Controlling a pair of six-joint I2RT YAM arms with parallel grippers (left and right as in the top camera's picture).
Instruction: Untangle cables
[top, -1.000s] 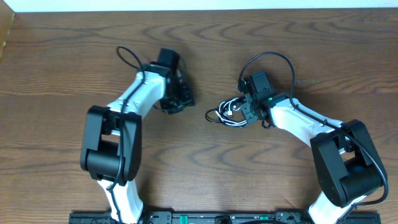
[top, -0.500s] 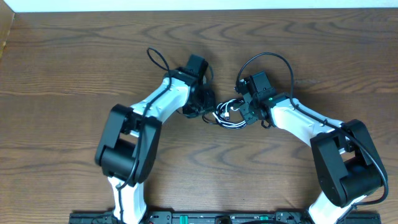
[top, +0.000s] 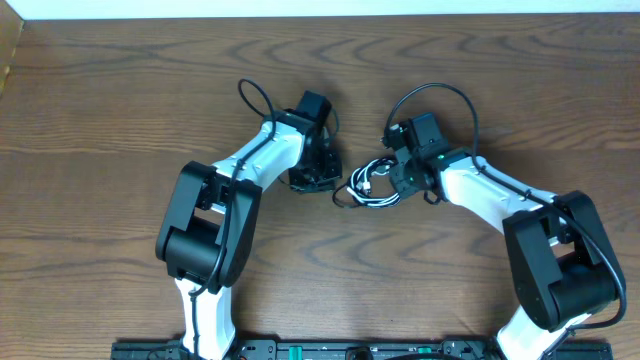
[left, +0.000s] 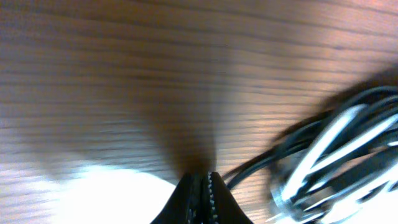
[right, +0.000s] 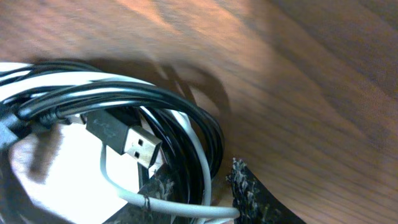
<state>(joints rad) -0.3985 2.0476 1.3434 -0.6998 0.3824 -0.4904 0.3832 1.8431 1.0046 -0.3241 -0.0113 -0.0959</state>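
The cables lie as one coiled bundle (top: 367, 186) of black and white cord at the table's middle. My left gripper (top: 318, 177) is shut and empty, just left of the bundle. In the left wrist view its shut tips (left: 202, 182) rest low over the wood, with the blurred cords (left: 339, 155) to their right. My right gripper (top: 398, 181) is at the bundle's right edge. In the right wrist view its fingers (right: 199, 190) straddle black (right: 186, 118) and white (right: 202, 158) strands and grip them. A black USB plug (right: 130, 142) sticks out of the coil.
The brown wooden table (top: 100, 120) stretches around both arms. Thick black robot wires loop above each wrist (top: 255, 98) (top: 440, 92). The arm bases stand at the front edge (top: 320, 350).
My left arm has swung right from the table's left-middle to just beside the bundle, its gripper shut. My right gripper has stayed at the bundle.
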